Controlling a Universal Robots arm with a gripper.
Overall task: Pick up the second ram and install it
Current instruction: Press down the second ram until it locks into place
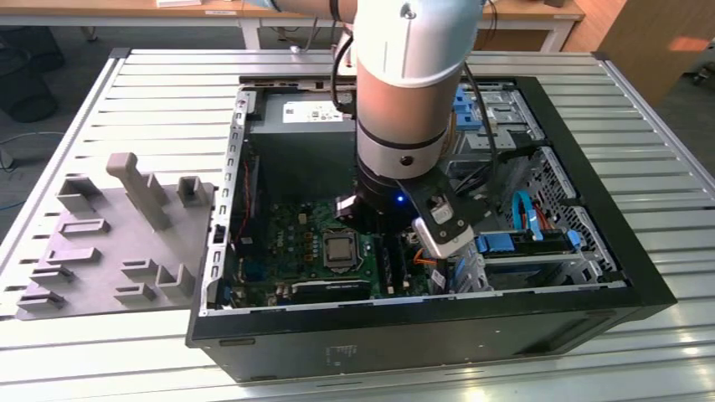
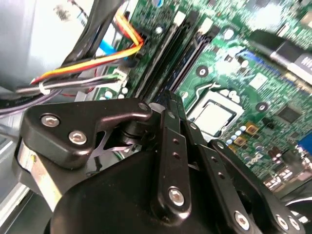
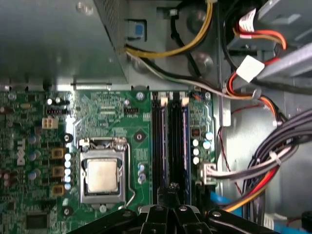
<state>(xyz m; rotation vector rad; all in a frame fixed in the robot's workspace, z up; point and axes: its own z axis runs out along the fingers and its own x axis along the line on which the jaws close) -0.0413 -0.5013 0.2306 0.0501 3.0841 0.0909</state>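
One open case (image 1: 581, 276), green motherboard (image 3: 112, 122) inside

Motherboard (image 1: 301, 243) lies inside the case (image 1: 604, 276) — tray (image 1: 100, 251) beside it.

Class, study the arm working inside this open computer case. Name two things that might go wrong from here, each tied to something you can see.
1. The tool sits low over the memory slots of the green motherboard; a slightly off-line push might stress a slot or the board.
2. Loose cables lie right beside the slots, so the tool's black linkage might snag them.
3. The processor socket is close by and exposed to a stray bump.
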